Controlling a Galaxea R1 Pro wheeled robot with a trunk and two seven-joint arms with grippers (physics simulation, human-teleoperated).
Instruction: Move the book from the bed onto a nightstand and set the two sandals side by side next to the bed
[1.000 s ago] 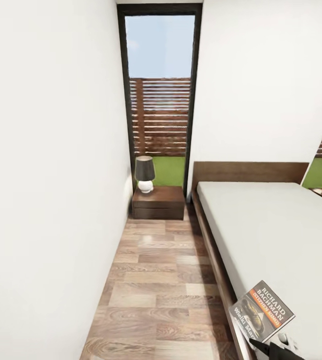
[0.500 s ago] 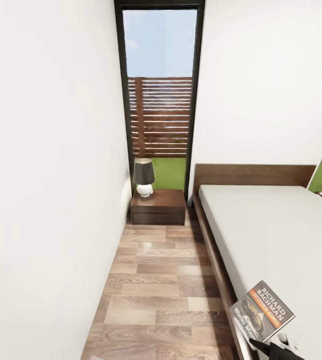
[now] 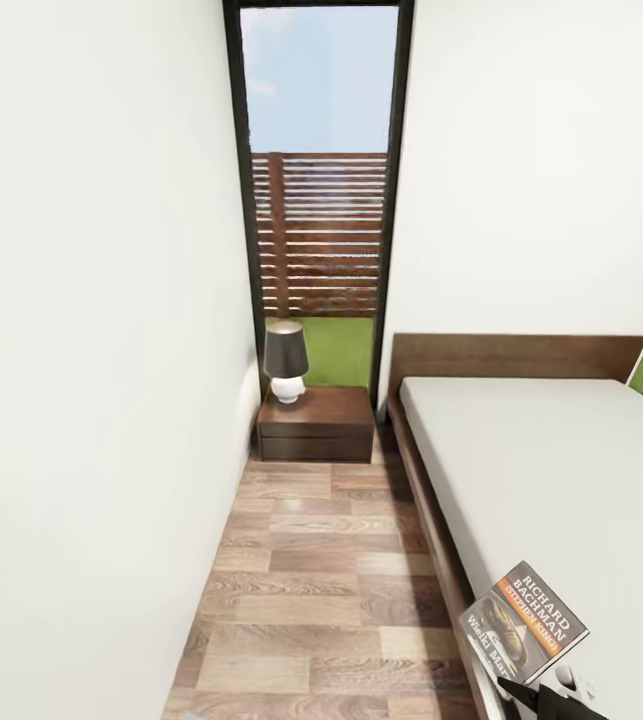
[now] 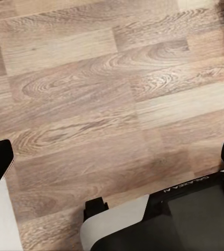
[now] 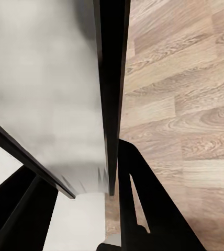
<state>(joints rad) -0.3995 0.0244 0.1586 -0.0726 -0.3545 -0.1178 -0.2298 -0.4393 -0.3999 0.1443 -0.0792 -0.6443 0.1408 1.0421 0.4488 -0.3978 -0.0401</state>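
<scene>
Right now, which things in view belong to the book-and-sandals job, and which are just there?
Job:
- book, held edge-on in the right gripper
- nightstand
- bed

Just there:
- lamp on the nightstand
- window
- plank floor

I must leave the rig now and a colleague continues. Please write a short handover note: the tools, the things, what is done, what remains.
Left tool: open, empty, above the wood floor.
Right tool: shut on the book, which is lifted and tilted at the near edge of the bed.
Nightstand: ahead at the end of the aisle, beside the headboard; a lamp stands on its left part, and the right part is free.
Done: book picked up.
Left: drive forward, put the book on the nightstand, then find the two sandals and set them side by side next to the bed.
</scene>
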